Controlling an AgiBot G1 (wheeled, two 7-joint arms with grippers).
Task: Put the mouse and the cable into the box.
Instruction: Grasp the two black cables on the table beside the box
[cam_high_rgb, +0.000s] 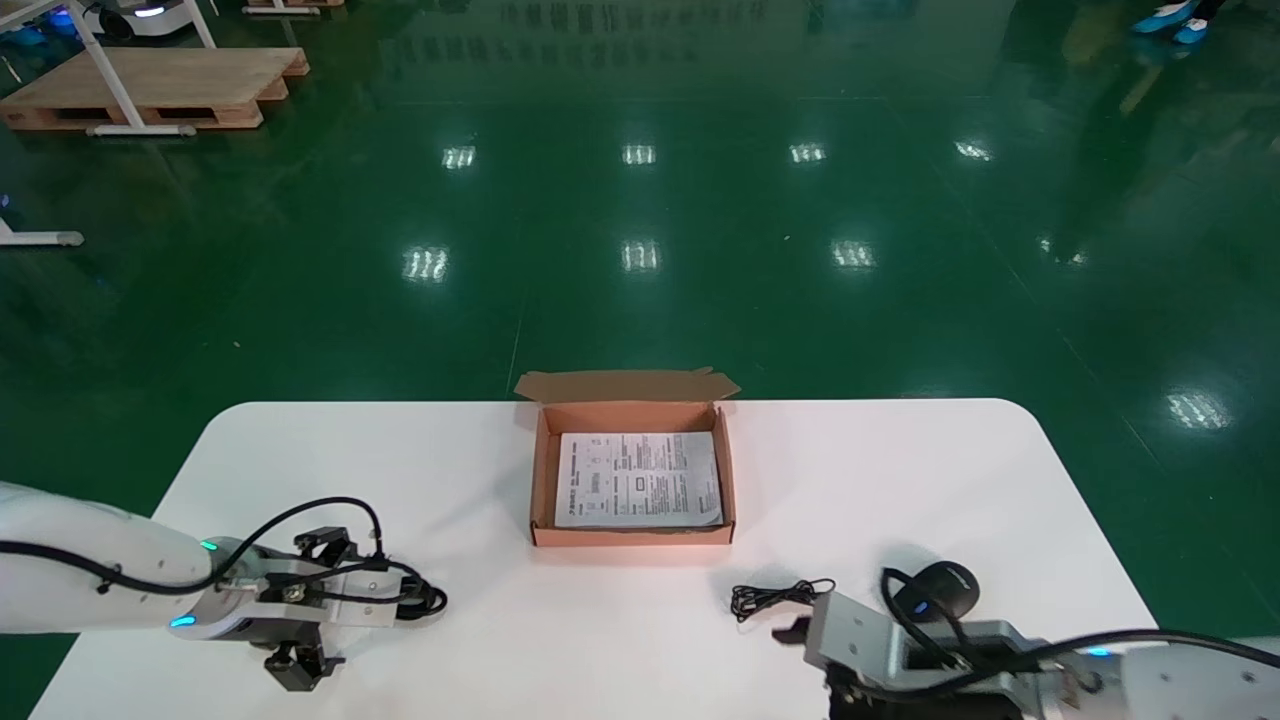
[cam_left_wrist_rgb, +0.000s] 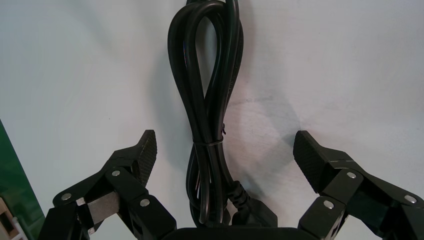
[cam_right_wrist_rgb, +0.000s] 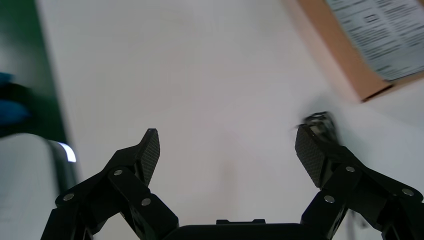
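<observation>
Cardboard box (cam_high_rgb: 541, 480) sits mid white table (cam_high_rgb: 400, 470), printed sheet (cam_high_rgb: 638, 478) inside; black mouse (cam_high_rgb: 940, 590) and thin cord (cam_high_rgb: 775, 597) lie front right. Left wrist: left gripper (cam_left_wrist_rgb: 225, 150) spread wide, straddling the tied power cable (cam_left_wrist_rgb: 207, 115), fingers clear of it. Right wrist: right gripper (cam_right_wrist_rgb: 227, 150) gapes over bare table near the box corner.

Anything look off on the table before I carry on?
Nothing stands out. The box sits open and square, leaflet flat inside; the tied cable lies under the open left gripper; the mouse lies by the open right gripper.
</observation>
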